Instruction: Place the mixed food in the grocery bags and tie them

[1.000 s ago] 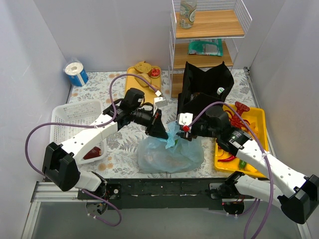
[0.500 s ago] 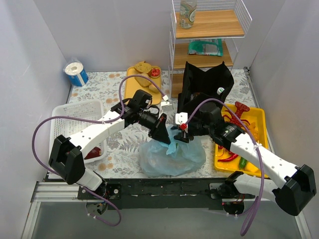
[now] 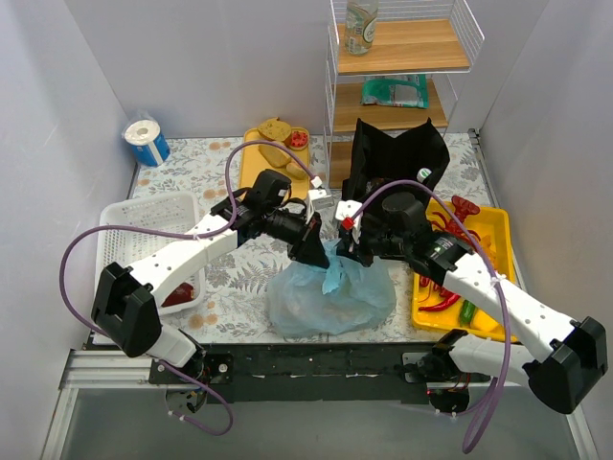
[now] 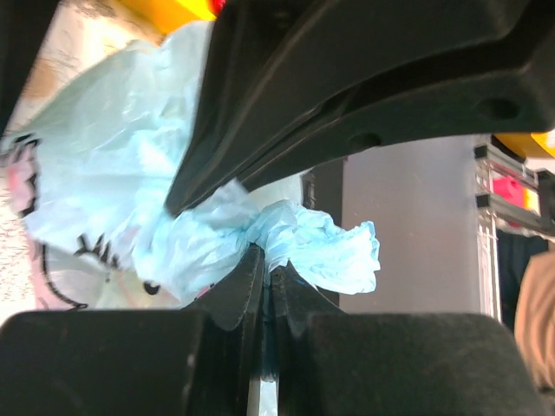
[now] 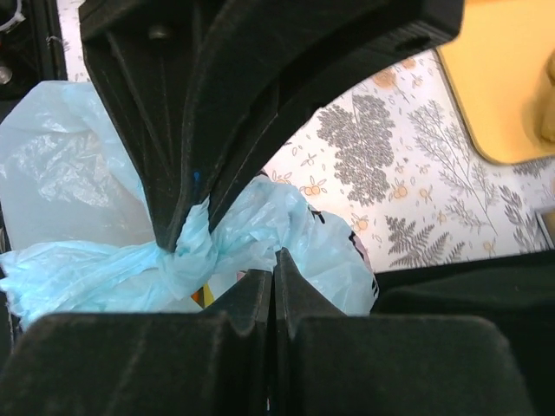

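Observation:
The light-blue plastic bag (image 3: 330,299) lies filled near the table's front, between both arms. My left gripper (image 3: 314,254) is shut on a twisted blue handle (image 4: 303,247) of that bag. My right gripper (image 3: 352,251) faces it from the right, its jaws shut with the tips pinching a fold of the bag's film (image 5: 290,230). In the right wrist view the left gripper's fingers (image 5: 186,186) hold the knotted strand just ahead of my right gripper (image 5: 274,264). The tall black bag (image 3: 393,168) stands behind, with a bottle cap (image 3: 424,174) showing inside.
A yellow tray (image 3: 493,230) with red and green food sits at the right. At the back lies a yellow board (image 3: 251,163) with bread pieces. A white lattice basket (image 3: 144,225) stands left, a wire shelf (image 3: 402,57) with a bottle back right, and a blue-white roll (image 3: 146,141) back left.
Both grippers have stayed close together above the blue bag. The right gripper's jaws, open a second ago, have closed on the bag's film. The left kept its grip.

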Robot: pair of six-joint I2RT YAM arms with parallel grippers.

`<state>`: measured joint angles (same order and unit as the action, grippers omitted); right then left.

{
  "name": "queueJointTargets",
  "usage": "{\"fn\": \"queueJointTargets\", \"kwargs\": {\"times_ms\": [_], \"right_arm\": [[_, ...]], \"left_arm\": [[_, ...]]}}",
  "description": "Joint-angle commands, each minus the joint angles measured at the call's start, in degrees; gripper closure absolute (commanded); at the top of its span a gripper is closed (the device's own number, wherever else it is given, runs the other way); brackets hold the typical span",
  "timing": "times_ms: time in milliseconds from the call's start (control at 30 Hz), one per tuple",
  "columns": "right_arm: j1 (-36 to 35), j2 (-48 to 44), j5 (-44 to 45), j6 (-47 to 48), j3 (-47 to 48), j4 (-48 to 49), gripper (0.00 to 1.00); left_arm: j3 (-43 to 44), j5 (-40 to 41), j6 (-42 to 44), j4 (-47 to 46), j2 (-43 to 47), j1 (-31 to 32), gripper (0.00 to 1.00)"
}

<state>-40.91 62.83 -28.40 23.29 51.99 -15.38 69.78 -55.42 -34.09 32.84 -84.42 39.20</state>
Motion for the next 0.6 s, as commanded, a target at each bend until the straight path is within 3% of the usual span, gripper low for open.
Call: {"fn": "queueJointTargets", "kwargs": {"times_ms": [0,67,200,300,567], "right_arm": [[0.1,-4.0,4.8,-6.1,2.1,2.4,0.99],[0.1,-5.1,4.9,-6.9,0.3,3.9,0.99],[0.1,-5.5,5.7,-7.1,-0.4,4.0,0.99],[0.1,-5.4,5.4,-7.2,-0.3,4.1,0.99],[0.1,-5.9,4.5,-7.6,-1.0,4.5,0.99]], "left_arm": [[-0.1,3.9,-2.7,-2.5,2.7,0.6,0.94],[-0.6,4.3,-3.6,-3.8,2.9,0.6,0.91],[-1.1,3.4,-4.3,-4.8,2.5,0.6,0.72],[-1.3,3.0,-4.6,-5.3,1.8,0.6,0.66],[-1.5,6.5,-7.0,-8.8,1.3,0.6,0.62]]}}
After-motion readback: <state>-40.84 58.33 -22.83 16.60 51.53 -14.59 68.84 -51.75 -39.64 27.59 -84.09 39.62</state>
